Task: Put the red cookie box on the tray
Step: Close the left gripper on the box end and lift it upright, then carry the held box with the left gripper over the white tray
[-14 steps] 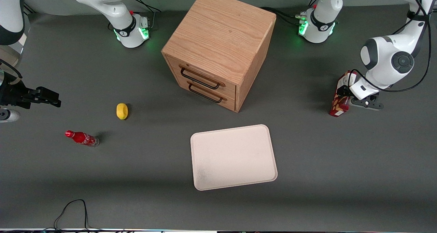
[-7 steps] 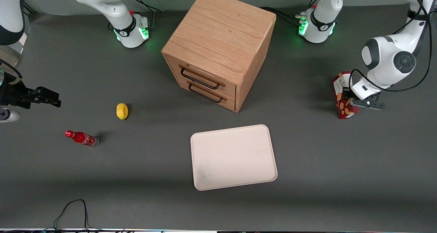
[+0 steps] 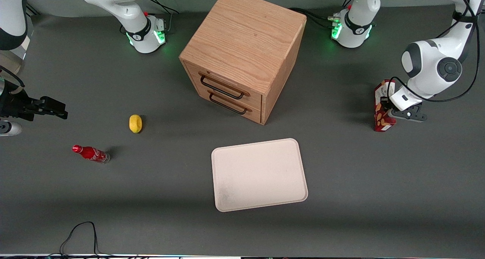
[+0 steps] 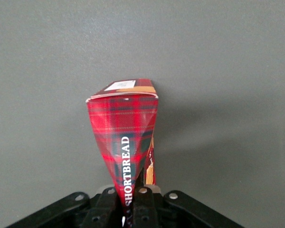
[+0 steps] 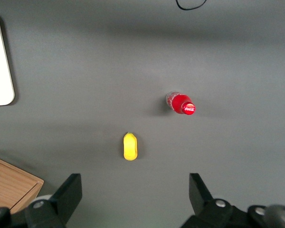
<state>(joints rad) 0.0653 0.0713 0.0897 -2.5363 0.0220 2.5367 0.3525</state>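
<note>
The red cookie box [image 3: 380, 109], tartan-patterned with biscuit pictures, stands nearly upright at the working arm's end of the table. My gripper [image 3: 386, 106] is shut on its upper part. In the left wrist view the box [image 4: 124, 128] reaches from between the black fingers [image 4: 145, 209] down toward the grey table, its end panel lowest. I cannot tell whether it touches the table. The cream-white tray [image 3: 259, 175] lies flat, nearer the front camera than the cabinet and well apart from the box, about mid-table. Its corner shows in the right wrist view [image 5: 0, 61].
A wooden two-drawer cabinet [image 3: 242, 50] stands mid-table, farther from the camera than the tray. A yellow lemon-like object [image 3: 135, 123] and a small red soda bottle [image 3: 91, 153] lie toward the parked arm's end. A black cable [image 3: 79, 232] loops at the table's front edge.
The box, held throughout, has swung from a clear tilt to nearly upright. The gripper has shifted slightly toward the working arm's end. Nothing else moved.
</note>
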